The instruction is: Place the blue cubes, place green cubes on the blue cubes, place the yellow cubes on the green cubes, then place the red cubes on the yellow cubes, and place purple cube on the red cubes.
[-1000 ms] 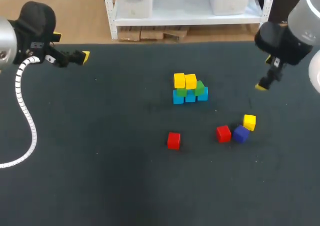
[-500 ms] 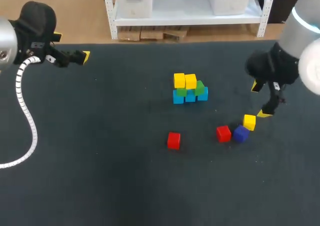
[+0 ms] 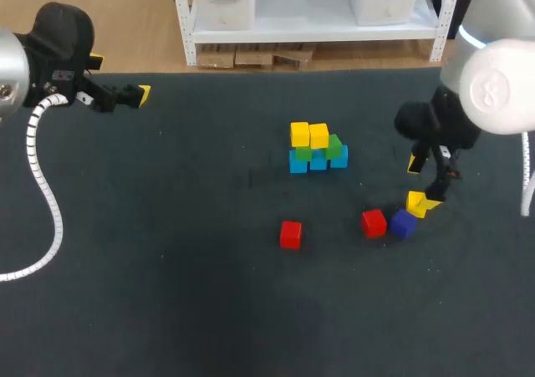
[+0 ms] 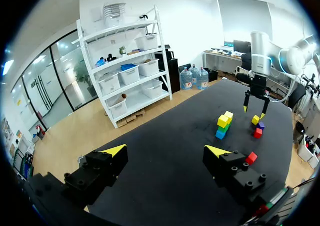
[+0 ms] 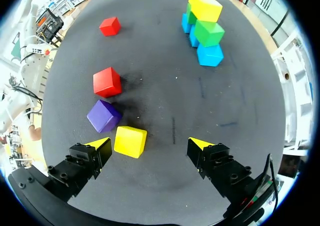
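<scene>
Here the right hand (image 5: 150, 143) stood wide open over the dark tabletop (image 3: 167, 293). Its yellow-tipped fingers (image 5: 102, 144) straddled the loose yellow cube (image 5: 130, 141) without clamping it. The cube sat close against one finger, though whether it touched I could not tell, and it was well apart from the other finger. The left hand (image 4: 165, 151) was also spread wide and held nothing. It hung near the tabletop's far left corner, well apart from every cube.

The loose yellow cube lay flat, turned a little askew to the fingers. Just ahead of it lay the purple cube (image 5: 103, 116), so near that their corners seemed to meet. The red cube (image 5: 107, 81) sat just beyond the purple one. The second red cube (image 5: 110, 25) lay alone farther ahead, well apart from the others.

The blue cubes (image 5: 210, 54) stood in a tight row of three near the middle of the tabletop. The green cubes (image 5: 209, 32), two of them, sat on the blue row. The yellow cubes (image 5: 205, 5) rested side by side on top, leaving the nearer green cube's top uncovered.

The loose cubes lay well apart from that row, with only tabletop between. In the head view, the right hand stood well in from the tabletop's far edge.
</scene>
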{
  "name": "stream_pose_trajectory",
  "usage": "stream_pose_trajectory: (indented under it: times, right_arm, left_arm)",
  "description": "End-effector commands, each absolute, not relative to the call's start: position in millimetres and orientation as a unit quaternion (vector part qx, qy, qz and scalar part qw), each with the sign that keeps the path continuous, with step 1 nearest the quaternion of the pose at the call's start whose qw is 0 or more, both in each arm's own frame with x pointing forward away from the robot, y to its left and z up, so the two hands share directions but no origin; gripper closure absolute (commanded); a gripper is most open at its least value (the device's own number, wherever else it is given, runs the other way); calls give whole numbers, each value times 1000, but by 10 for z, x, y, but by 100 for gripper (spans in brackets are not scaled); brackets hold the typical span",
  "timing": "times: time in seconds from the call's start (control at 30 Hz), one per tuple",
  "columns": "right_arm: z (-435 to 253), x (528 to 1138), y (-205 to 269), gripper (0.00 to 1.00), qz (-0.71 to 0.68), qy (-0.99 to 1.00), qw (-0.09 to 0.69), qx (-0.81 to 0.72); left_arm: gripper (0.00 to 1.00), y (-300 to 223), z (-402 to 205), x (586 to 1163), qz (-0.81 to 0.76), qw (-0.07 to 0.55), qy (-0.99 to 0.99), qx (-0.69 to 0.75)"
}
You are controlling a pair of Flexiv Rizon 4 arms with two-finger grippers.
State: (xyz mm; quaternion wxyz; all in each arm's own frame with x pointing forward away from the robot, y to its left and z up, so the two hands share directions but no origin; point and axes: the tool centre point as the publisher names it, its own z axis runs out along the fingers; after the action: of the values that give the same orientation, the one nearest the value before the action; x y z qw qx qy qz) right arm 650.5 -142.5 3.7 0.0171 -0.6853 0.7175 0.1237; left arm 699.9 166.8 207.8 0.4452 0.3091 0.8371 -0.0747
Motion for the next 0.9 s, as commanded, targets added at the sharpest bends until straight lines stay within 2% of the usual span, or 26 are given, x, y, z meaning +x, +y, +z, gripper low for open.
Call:
stream_pose_trajectory:
  times: [0.03,0.2,0.23,0.27,0.4,0.43,0.47,0.9]
  right_arm:
    - [-7,6510,-1360,0,132,711,1,-690]
    - [-77,6490,-1361,0,123,710,-9,-693]
    - [-91,6490,-1366,4,118,711,-11,-693]
    - [-97,6489,-1370,49,114,713,-13,-692]
    - [-96,6485,-1384,78,102,715,-13,-691]
    - [-89,6479,-1390,95,97,717,-12,-690]
    - [-83,6477,-1395,100,94,718,-11,-689]
    - [192,6615,-1327,100,60,729,25,-682]
  left_arm:
    - [0,1708,2074,7006,-82,446,834,313]
    - [0,1708,2074,7006,-82,446,834,313]
    - [0,1708,2074,7006,-82,446,834,313]
    - [0,1708,2074,7006,-82,446,834,313]
    - [0,1708,2074,7006,-82,446,834,313]
    - [0,1708,2074,7006,-82,446,834,313]
    - [0,1708,2074,7006,-82,446,834,313]
    - [0,1708,2074,7006,-82,446,834,313]
